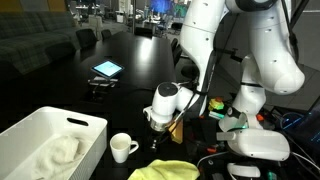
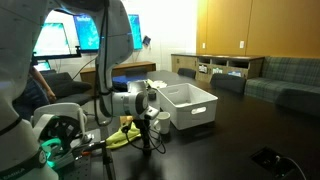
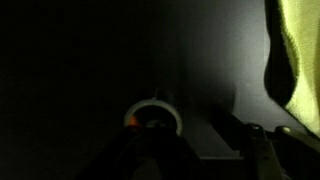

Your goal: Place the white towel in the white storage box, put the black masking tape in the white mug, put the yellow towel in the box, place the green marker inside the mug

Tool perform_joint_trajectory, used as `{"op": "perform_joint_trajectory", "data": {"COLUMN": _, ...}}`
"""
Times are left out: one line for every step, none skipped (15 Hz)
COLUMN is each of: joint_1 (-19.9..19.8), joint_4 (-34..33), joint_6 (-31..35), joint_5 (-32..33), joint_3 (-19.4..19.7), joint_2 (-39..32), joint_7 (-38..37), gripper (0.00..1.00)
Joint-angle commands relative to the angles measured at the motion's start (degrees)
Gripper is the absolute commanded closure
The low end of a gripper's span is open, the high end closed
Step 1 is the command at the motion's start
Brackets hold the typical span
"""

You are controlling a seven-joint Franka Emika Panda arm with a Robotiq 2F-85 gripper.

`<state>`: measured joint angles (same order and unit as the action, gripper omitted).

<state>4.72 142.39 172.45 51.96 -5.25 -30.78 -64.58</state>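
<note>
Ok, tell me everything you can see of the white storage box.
The white storage box is a rectangular, open-topped tub with smooth walls that look like plastic and have handle slots near the rim. No lid is visible. It stands upright on the dark table. The white towel lies crumpled inside it. The white mug stands beside one wall, apart from it. Nothing else touches the box.

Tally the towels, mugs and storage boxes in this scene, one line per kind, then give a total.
Towels: 2, a white towel lying in the box and a yellow towel on the table.
Mugs: 1, the white mug.
Storage boxes: 1, the white storage box.
Total: 4.
</note>
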Motion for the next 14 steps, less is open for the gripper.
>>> {"op": "perform_joint_trajectory", "data": {"joint_1": -3.4, "joint_4": 0.1, "joint_6": -1.9, "joint_5": -2.0, "joint_3": -3.0, "joint_2": 0.2, "joint_7": 3.7, "gripper": 0.84}}
{"op": "perform_joint_trajectory", "data": {"joint_1": -4.1, "joint_4": 0.1, "joint_6": -2.2, "joint_5": -2.2, "joint_3": -3.6, "joint_2": 0.4, "joint_7": 4.0, "gripper": 0.87}}
{"op": "perform_joint_trajectory", "data": {"joint_1": -4.7, "joint_4": 0.2, "joint_6": -2.4, "joint_5": -2.5, "joint_3": -4.4, "joint_2": 0.5, "joint_7": 4.3, "gripper": 0.89}}
{"op": "perform_joint_trajectory", "data": {"joint_1": -5.2, "joint_4": 0.3, "joint_6": -2.6, "joint_5": -2.8, "joint_3": -5.0, "joint_2": 0.6, "joint_7": 4.6, "gripper": 0.91}}
{"op": "perform_joint_trajectory", "data": {"joint_1": -5.6, "joint_4": 0.4, "joint_6": -3.1, "joint_5": -3.1, "joint_3": -5.5, "joint_2": 0.8, "joint_7": 4.9, "gripper": 0.94}}
{"op": "perform_joint_trajectory", "data": {"joint_1": -6.2, "joint_4": 0.6, "joint_6": -3.6, "joint_5": -3.6, "joint_3": -6.2, "joint_2": 1.0, "joint_7": 5.5, "gripper": 0.90}}
{"op": "perform_joint_trajectory", "data": {"joint_1": -6.3, "joint_4": 0.4, "joint_6": -4.0, "joint_5": -3.7, "joint_3": -6.4, "joint_2": 0.9, "joint_7": 5.5, "gripper": 0.89}}
{"op": "perform_joint_trajectory", "data": {"joint_1": -6.7, "joint_4": 0.5, "joint_6": -4.6, "joint_5": -3.8, "joint_3": -6.9, "joint_2": 1.1, "joint_7": 5.8, "gripper": 0.89}}
{"op": "perform_joint_trajectory", "data": {"joint_1": -7.2, "joint_4": 0.8, "joint_6": -5.0, "joint_5": -4.0, "joint_3": -7.5, "joint_2": 1.5, "joint_7": 6.1, "gripper": 0.88}}
{"op": "perform_joint_trajectory", "data": {"joint_1": -7.6, "joint_4": 1.1, "joint_6": -5.3, "joint_5": -4.1, "joint_3": -7.9, "joint_2": 1.8, "joint_7": 6.1, "gripper": 0.88}}
{"op": "perform_joint_trajectory", "data": {"joint_1": -7.7, "joint_4": 1.7, "joint_6": -5.7, "joint_5": -4.0, "joint_3": -8.1, "joint_2": 2.7, "joint_7": 5.9, "gripper": 0.88}}
{"op": "perform_joint_trajectory", "data": {"joint_1": -7.8, "joint_4": 2.2, "joint_6": -6.2, "joint_5": -3.9, "joint_3": -8.4, "joint_2": 3.5, "joint_7": 5.7, "gripper": 0.87}}
{"op": "perform_joint_trajectory", "data": {"joint_1": -7.5, "joint_4": 3.1, "joint_6": -6.2, "joint_5": -3.5, "joint_3": -8.3, "joint_2": 4.8, "joint_7": 4.8, "gripper": 0.87}}
{"op": "perform_joint_trajectory", "data": {"joint_1": -7.1, "joint_4": 3.9, "joint_6": -6.3, "joint_5": -3.0, "joint_3": -8.2, "joint_2": 6.1, "joint_7": 4.3, "gripper": 0.87}}
